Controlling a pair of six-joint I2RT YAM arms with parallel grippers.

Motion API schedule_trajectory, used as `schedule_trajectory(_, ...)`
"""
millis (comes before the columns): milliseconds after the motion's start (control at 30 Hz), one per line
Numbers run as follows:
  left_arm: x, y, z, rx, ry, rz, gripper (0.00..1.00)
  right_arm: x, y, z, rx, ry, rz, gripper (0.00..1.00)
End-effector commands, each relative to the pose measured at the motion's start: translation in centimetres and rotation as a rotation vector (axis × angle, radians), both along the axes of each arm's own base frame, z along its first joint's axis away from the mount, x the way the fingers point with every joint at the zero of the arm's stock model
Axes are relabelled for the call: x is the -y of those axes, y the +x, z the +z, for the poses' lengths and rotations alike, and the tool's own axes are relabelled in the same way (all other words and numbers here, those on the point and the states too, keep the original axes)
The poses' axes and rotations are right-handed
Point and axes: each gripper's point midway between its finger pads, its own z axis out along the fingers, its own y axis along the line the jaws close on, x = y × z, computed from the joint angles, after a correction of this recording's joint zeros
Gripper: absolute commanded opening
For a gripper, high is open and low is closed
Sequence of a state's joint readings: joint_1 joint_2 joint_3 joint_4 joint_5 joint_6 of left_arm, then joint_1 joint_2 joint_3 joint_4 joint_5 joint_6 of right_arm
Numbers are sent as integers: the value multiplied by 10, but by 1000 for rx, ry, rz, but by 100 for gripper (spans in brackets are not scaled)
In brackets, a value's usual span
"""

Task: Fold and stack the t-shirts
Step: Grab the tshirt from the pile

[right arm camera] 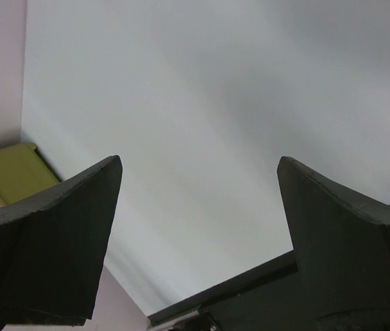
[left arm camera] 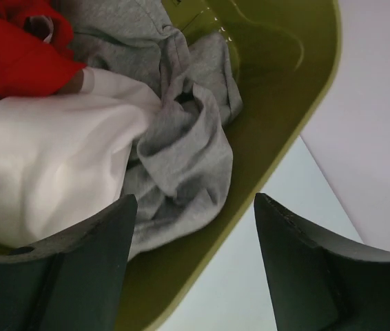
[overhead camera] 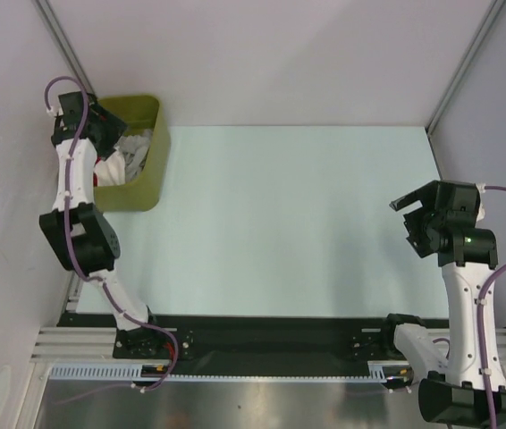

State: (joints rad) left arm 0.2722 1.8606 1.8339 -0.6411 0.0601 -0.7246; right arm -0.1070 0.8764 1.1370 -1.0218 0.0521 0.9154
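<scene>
Crumpled t-shirts lie in an olive-green bin [overhead camera: 150, 170] [left arm camera: 284, 103] at the table's far left: a grey one [left arm camera: 181, 152], a white one [left arm camera: 50, 158] and a red one [left arm camera: 16, 55]. In the top view they show as a white and grey heap [overhead camera: 134, 147] with a bit of red [overhead camera: 107, 170]. My left gripper [left arm camera: 195, 207] [overhead camera: 101, 125] hangs open over the bin's rim, nothing between its fingers. My right gripper [right arm camera: 198, 169] [overhead camera: 411, 214] stands open above the table at the right, holding nothing.
The pale table [overhead camera: 298, 223] lies between the arms. White walls close in the sides and back. A black rail [overhead camera: 262, 344] with both arm bases runs along the near edge. The bin's corner [right arm camera: 9, 172] shows far left in the right wrist view.
</scene>
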Motion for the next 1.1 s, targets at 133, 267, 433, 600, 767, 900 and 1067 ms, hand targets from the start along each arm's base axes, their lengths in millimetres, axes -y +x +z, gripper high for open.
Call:
schedule_trajectory(133, 13, 28, -24, -96, -140, -23, 72, 19, 17, -14, 2, 28, -98, 100)
schedule_trajectory(267, 22, 27, -45, -136, -208, 9, 73, 22, 26, -22, -12, 56, -129, 100)
schedule_trajectory(433, 27, 32, -79, -200, -306, 54, 74, 19, 32, -34, -26, 103, -150, 98)
schedule_trajectory(600, 32, 57, -72, -152, -352, 19, 22, 19, 36, -32, -9, 110, -149, 98)
schedule_trajectory(767, 39, 65, -28, -55, -296, -10, 0, 17, 40, -29, 13, 107, -124, 97)
schedule_trajectory(900, 48, 54, 37, 69, -210, -7, 0, 4, 47, -23, 42, 140, -39, 97)
schedule_trajectory(1067, 76, 26, 120, 226, -111, -21, 0, -15, 53, -23, 48, 136, 61, 97)
